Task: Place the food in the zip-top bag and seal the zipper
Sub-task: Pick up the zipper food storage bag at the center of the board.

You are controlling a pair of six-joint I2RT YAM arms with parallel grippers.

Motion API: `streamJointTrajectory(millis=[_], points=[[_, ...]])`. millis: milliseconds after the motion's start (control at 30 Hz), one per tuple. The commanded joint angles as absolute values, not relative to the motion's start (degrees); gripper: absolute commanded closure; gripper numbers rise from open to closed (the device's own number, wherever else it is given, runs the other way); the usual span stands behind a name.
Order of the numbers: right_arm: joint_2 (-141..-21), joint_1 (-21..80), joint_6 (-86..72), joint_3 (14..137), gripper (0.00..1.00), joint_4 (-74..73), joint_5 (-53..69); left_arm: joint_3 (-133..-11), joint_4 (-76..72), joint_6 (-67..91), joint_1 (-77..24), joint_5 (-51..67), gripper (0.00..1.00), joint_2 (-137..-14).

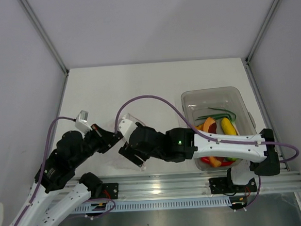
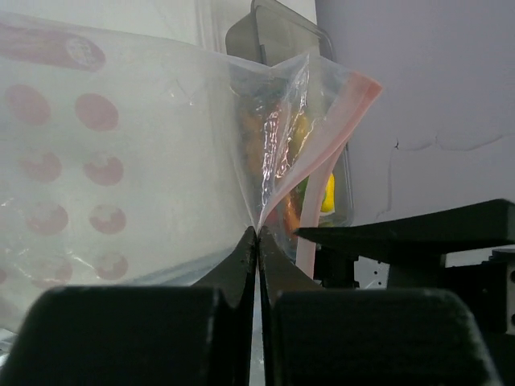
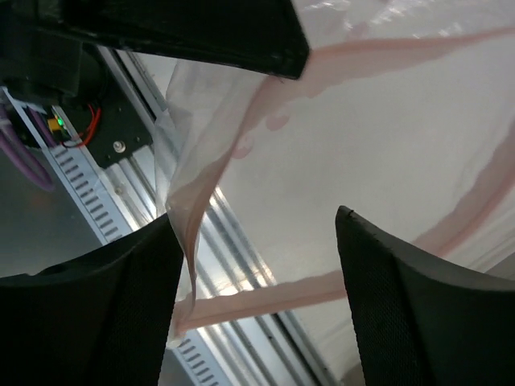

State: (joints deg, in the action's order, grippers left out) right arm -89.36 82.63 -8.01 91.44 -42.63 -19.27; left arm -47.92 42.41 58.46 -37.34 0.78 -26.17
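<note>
The zip-top bag (image 2: 121, 161) is clear with pink spots and hangs between my two grippers. My left gripper (image 2: 257, 232) is shut on a fold of the bag just below its mouth. The pink zipper (image 2: 342, 121) runs up from there and stands apart. My right gripper (image 3: 256, 217) is open, and the zipper (image 3: 265, 293) crosses between its fingers, with one end lying against the left finger (image 3: 105, 305). From above, the left gripper (image 1: 116, 137) and right gripper (image 1: 128, 146) meet near the table's front, hiding most of the bag (image 1: 128, 117). The food (image 1: 209, 124), orange, yellow, red and green pieces, lies in the bin.
A rigid clear bin (image 1: 211, 96) stands at the right of the table, partly under the right arm (image 1: 230, 143). A metal rail (image 1: 161, 187) runs along the near edge. Grey walls close in the table on three sides.
</note>
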Motion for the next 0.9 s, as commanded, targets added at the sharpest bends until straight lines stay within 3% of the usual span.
streamJointTrajectory(millis=[0,133,400,867], points=[[-82.3,81.8,-17.6,90.5,0.22,-42.1,-24.5,-47.8,41.4,55.4,-37.7,1.9,0.99,-25.8],[-76.3,78.6,-25.4,86.1,0.16,-42.3,-25.8,-47.3,41.3,54.7,-37.7,2.6,0.99,-24.8],[-67.4,71.2,-31.5,75.4,0.19,-37.5,-19.1,-44.7,39.1,55.3,-37.7,4.0,0.99,-22.2],[-68.6,66.3,-32.6,65.7,0.30,-23.0,-6.1,-43.6,35.5,55.4,-37.7,9.5,0.99,-22.1]])
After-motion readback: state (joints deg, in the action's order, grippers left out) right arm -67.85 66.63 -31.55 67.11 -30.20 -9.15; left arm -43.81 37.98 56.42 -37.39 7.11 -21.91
